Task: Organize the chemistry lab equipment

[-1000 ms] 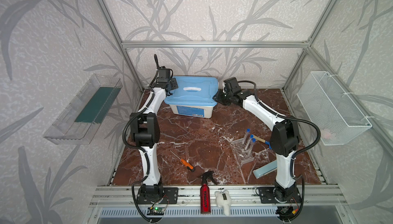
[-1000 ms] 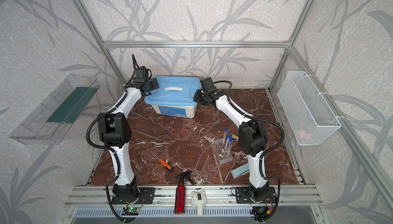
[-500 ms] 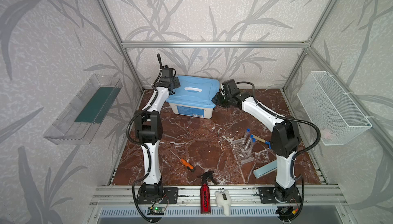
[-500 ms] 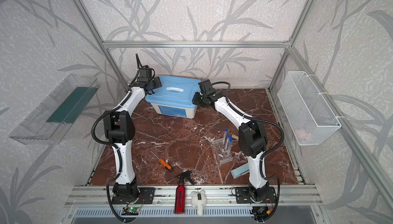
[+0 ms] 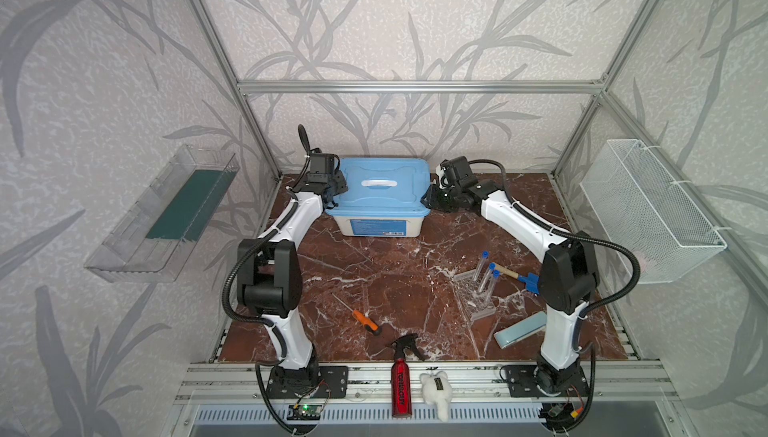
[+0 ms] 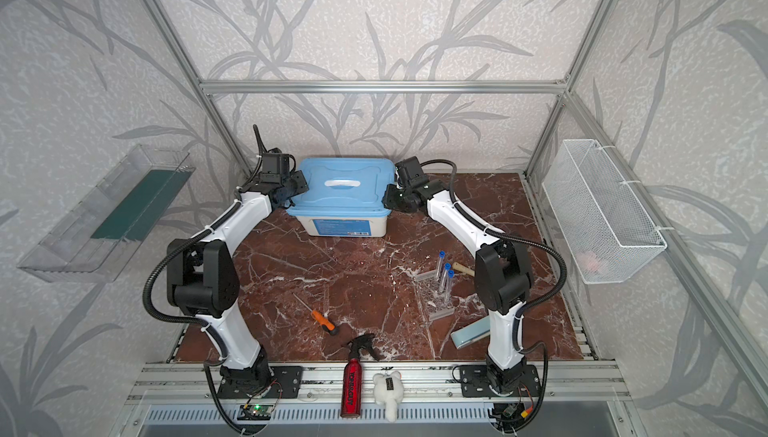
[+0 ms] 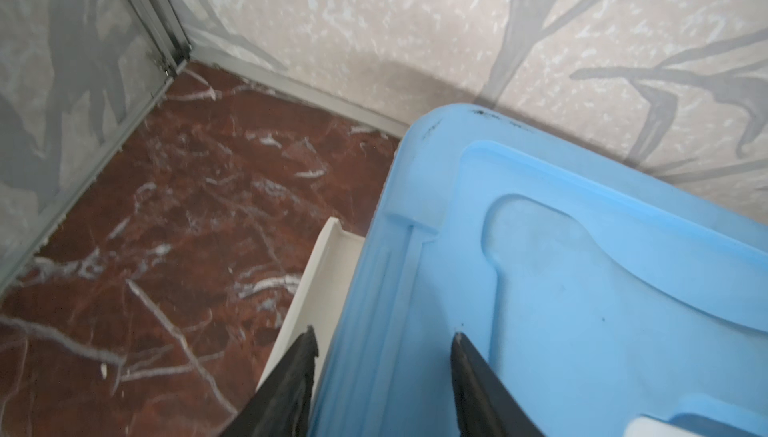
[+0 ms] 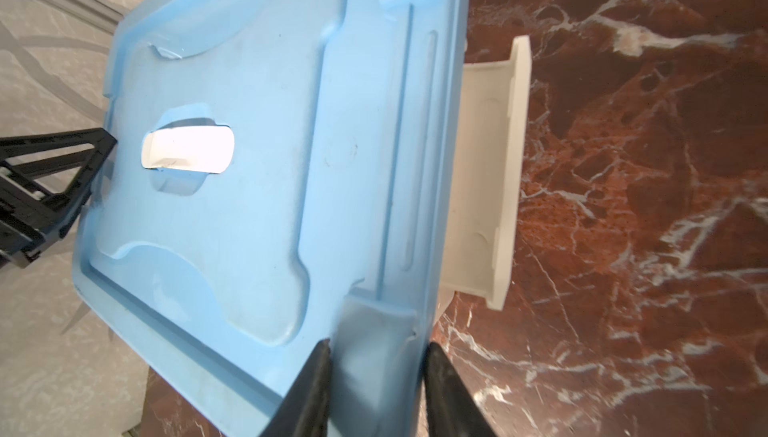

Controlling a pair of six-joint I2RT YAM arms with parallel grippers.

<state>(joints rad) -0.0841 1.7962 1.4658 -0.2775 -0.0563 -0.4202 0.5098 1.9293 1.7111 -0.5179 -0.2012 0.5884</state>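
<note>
Three blue-capped tubes stand in the clear rack on the desk, right of the middle. Well behind, the lidded blue bin hides its contents. The right gripper has its jaws clamped on the lid's edge; the left gripper straddles the opposite edge, apparently not yet clamped.

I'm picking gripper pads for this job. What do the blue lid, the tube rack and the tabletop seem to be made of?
Blue lid: likely moulded plastic, matte, with pressed ribs and rounded edges. Tube rack: clear hard plastic, probably acrylic; the tabletop shows through it. Tabletop: red-brown marble look with white veins, smooth; stone or printed laminate, cannot tell.
</note>
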